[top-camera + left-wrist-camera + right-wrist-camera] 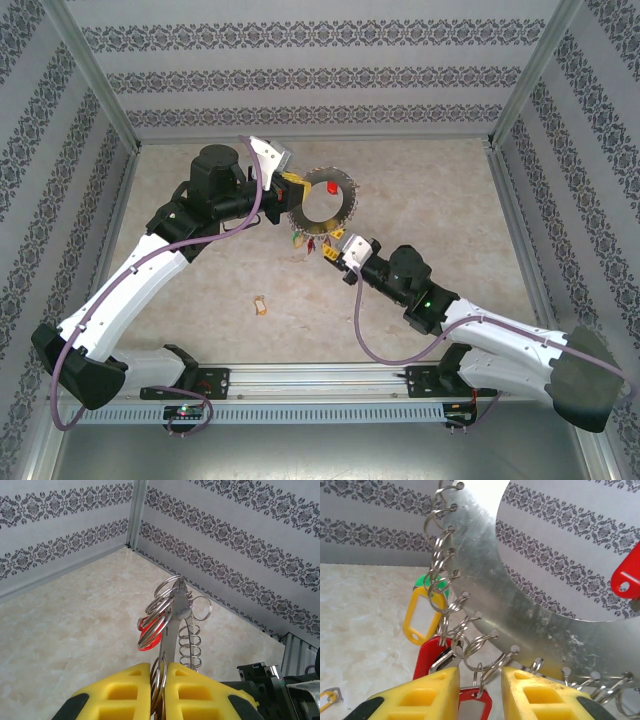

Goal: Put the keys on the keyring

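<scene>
A tan-tagged key (262, 305) lies loose on the table (440, 200), near left. The left gripper (159, 666) is clamped on the keyring (297, 213), which is held up well above the table. At its near edge, the right gripper's (480, 677) pads stand apart around a red-tagged key (473, 704).

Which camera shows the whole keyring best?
Top external: the keyring appears as a full circle. Right wrist catches a close arc of its band; left wrist sees it edge-on.
</scene>
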You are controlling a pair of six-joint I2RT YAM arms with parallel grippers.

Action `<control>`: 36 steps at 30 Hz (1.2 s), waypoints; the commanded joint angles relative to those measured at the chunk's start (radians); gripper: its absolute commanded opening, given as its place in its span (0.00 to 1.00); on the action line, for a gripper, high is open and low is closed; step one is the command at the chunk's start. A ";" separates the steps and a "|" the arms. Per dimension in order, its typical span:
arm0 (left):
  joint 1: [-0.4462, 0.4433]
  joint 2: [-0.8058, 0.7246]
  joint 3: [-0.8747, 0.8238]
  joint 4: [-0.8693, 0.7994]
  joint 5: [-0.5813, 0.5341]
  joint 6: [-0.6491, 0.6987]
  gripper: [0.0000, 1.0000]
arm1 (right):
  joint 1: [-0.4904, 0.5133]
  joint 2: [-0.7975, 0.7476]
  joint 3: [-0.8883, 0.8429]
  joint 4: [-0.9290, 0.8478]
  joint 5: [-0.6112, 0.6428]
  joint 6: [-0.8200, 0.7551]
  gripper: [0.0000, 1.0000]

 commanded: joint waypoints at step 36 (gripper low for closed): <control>-0.021 -0.031 -0.005 0.102 -0.038 -0.036 0.00 | 0.076 0.071 -0.011 0.166 0.220 0.080 0.26</control>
